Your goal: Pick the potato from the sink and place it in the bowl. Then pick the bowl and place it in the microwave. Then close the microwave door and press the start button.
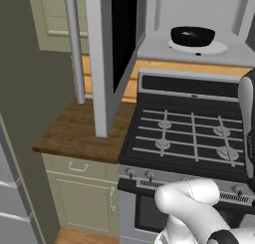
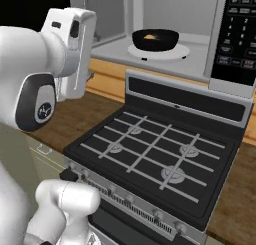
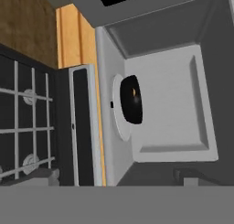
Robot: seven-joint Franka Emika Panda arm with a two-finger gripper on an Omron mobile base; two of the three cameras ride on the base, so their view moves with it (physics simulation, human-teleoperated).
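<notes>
The black bowl (image 1: 193, 36) (image 2: 155, 39) (image 3: 132, 105) sits on the white turntable (image 2: 182, 52) inside the open microwave (image 1: 199, 9) (image 3: 173, 99). The orange-tan potato (image 2: 149, 37) (image 3: 134, 92) lies in the bowl. The microwave door (image 1: 107, 54) stands swung out to the left, its silver bar handle (image 1: 74, 44) facing left. My gripper (image 3: 114, 177) is open, its fingertips (image 3: 189, 175) wide apart and nothing between them. It hangs back from the microwave mouth over the stove, well apart from the bowl. The hand view is rolled on its side.
A black gas stove (image 1: 189, 138) (image 2: 155, 154) lies under the microwave, with a wooden counter (image 1: 79, 128) to its left. The microwave's black control panel (image 2: 240, 34) is at the right. My white arm (image 2: 45, 74) rises at the left of the right base view.
</notes>
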